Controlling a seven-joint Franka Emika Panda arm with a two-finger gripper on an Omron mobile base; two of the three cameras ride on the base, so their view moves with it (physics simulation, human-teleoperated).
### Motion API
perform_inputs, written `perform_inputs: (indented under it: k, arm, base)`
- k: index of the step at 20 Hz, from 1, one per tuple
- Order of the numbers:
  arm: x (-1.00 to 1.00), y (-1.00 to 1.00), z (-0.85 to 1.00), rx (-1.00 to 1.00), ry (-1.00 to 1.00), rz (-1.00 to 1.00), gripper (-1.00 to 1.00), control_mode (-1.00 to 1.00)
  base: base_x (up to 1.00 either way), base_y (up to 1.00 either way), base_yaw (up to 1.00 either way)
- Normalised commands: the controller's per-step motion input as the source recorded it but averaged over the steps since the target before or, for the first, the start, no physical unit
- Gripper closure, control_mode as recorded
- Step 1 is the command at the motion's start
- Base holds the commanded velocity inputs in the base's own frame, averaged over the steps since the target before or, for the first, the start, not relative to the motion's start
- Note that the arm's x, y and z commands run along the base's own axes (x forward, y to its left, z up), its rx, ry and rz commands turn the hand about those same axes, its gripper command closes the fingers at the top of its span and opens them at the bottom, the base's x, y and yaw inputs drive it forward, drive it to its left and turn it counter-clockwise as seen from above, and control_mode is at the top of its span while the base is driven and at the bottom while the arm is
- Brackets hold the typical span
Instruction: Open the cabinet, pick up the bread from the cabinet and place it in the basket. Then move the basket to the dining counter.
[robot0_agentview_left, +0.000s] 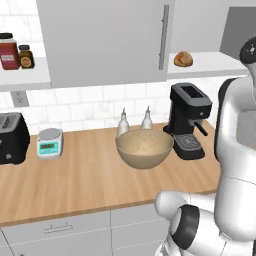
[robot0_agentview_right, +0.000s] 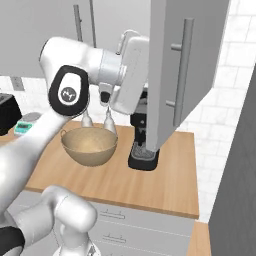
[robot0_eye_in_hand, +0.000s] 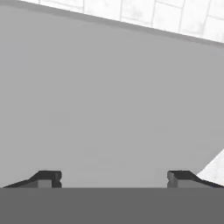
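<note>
On wood table (robot0_agentview_left: 75, 180): basket (robot0_agentview_left: 144, 148) beside coffee machine (robot0_agentview_left: 187, 120) | bread (robot0_agentview_left: 183, 59) on cabinet (robot0_agentview_left: 105, 40) shelf | hand (robot0_eye_in_hand: 114, 178) wide open, empty

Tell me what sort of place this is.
A home kitchen, most likely: a wood worktop backed by white tiles, a coffee machine and toaster on it, grey wall cabinets above.
</note>
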Motion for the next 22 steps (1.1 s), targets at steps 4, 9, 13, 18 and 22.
perform_inputs:
  k: [4,9,13,18,22]
  arm:
    - [-0.04,0.59,-0.41,0.00,-0.28,0.00,-1.00,-1.00]
    - [0.00,1.00,-0.10,-0.01,-0.12,0.11,-1.00,-1.00]
    - [-0.17,1.00,0.04,-0.18,0.07,0.48,-1.00,-1.00]
    - [-0.60,0.88,0.29,-0.41,0.30,0.65,-1.00,-1.00]
    - [-0.57,0.52,0.35,-0.52,0.39,0.67,-1.00,-1.00]
  base:
    - [0.00,0.00,0.00]
    - [0.00,0.00,0.00]
    - [0.00,0.00,0.00]
    - [0.00,0.00,0.00]
    - [0.00,0.00,0.00]
